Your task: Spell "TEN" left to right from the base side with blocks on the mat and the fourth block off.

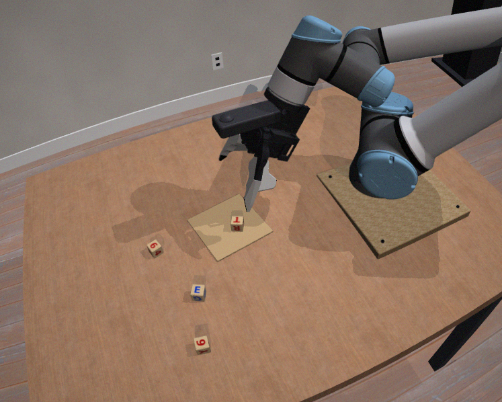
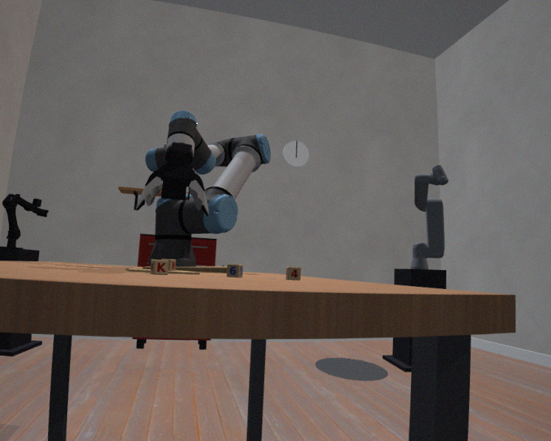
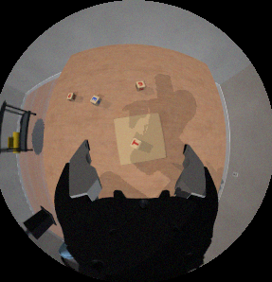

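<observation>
Tan mat [image 1: 212, 242] carrying only the T block [image 1: 236, 222]. Gripper [image 1: 255, 195] hanging high above the mat's near edge, jaws spread wide, nothing held. E block [image 1: 197, 292] off the mat on bare table, farther from the base — likely next pick.

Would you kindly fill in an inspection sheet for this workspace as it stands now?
Surface: wooden table bearing a tan mat and the arm's base plate.
Job's things: T block on the mat, T on top; E block off the mat; two blocks off the mat, each showing a red 6 or 9 on top, one left of the mat, one at the near edge.
Clutter: nothing seen.
Hand: hand open, holding nothing, raised above the mat.
Cables: nothing seen.
Surroundings: wall socket; two other arms on pedestals; red cabinet behind the table.
</observation>
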Tool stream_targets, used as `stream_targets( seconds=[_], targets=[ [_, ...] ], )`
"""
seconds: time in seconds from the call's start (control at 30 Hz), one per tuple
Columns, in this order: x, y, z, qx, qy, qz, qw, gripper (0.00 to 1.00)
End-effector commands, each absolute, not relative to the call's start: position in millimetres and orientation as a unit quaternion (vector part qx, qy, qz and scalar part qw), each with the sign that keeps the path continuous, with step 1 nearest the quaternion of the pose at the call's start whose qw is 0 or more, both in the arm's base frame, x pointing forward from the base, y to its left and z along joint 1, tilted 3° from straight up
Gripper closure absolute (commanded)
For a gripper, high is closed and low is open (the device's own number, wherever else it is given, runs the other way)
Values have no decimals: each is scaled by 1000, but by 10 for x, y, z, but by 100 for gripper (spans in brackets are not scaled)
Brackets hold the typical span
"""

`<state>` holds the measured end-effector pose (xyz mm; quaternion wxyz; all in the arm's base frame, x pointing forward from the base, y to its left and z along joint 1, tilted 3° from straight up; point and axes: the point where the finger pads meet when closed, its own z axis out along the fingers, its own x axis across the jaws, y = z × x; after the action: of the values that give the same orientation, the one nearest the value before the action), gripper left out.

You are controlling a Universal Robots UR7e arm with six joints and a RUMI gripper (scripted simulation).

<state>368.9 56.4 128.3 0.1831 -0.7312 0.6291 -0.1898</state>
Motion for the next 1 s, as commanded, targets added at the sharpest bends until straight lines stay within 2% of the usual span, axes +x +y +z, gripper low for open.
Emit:
stream_targets(
  seconds=[0.0, 0.97],
  targets=[
    [3685, 560, 1274, -731, 630, -189, 183, 0],
    [3709, 558, 1298, -731, 629, -190, 183, 0]
  ],
)
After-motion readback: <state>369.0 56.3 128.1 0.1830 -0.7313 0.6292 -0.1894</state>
